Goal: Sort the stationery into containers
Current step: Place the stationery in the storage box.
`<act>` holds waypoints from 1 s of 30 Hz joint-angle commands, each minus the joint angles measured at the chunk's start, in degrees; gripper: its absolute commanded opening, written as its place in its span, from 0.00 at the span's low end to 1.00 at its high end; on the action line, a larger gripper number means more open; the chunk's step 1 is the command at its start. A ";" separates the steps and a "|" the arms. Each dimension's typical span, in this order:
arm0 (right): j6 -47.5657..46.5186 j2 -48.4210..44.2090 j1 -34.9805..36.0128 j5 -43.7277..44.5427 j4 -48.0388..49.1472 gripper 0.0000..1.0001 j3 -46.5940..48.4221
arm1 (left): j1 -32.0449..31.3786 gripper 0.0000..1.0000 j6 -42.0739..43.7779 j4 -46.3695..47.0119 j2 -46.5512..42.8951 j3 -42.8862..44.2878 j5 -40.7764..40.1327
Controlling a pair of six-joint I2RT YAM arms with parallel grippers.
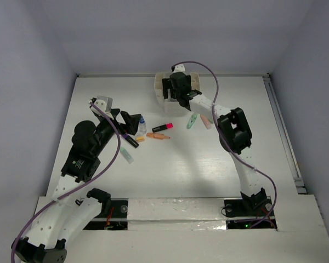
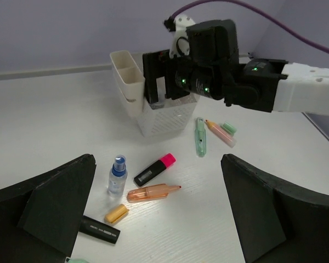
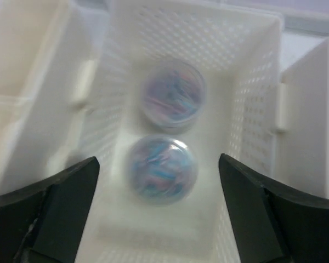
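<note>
**A:** Where is the right end effector (image 3: 159, 205)?

**B:** Above the box (image 3: 252, 98), looking down at a slant into its middle compartment. Its fingers are spread wide with nothing between them. 2 tubs lie on the floor below it, the far tub (image 3: 172, 93) and the near tub (image 3: 162, 169), close together.

**A:** So the tubs look sorted?

**B:** I'd judge so. The clean move from here is straight up, clear of the walls, before any swing. A sideways pull could catch a wall and drag the box.

**A:** And the left end effector (image 2: 159, 203)?

**B:** Released too, and empty. It hovers over the surface (image 2: 55, 109), where the bottle (image 2: 117, 174), pink marker (image 2: 153, 169) and orange marker (image 2: 152, 192) lie loose. The mint marker (image 2: 200, 137) and peach marker (image 2: 222, 133) lie near the box, on the right arm's side.

**A:** Which one should the left take?

**B:** The orange marker, since it sits roughly between the fingers. It should come down level and close across the barrel, not along it. The bottle stands upright just beside it, so the left finger must stay off it or it will likely tip. The thin barrel may roll, so it should close slowly.
</note>
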 commanded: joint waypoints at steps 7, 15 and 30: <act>4.36 -6.31 1.43 -1.20 5.73 0.61 -5.25 | -0.19 0.99 -1.03 3.11 1.10 -0.46 1.35; 3.75 -9.90 1.43 -0.24 8.00 0.79 -7.70 | -0.19 0.99 -0.60 3.29 2.33 -0.02 0.29; 5.50 -23.70 1.43 -9.45 8.63 0.02 -15.78 | -0.19 0.99 -6.03 0.93 5.14 3.06 -9.35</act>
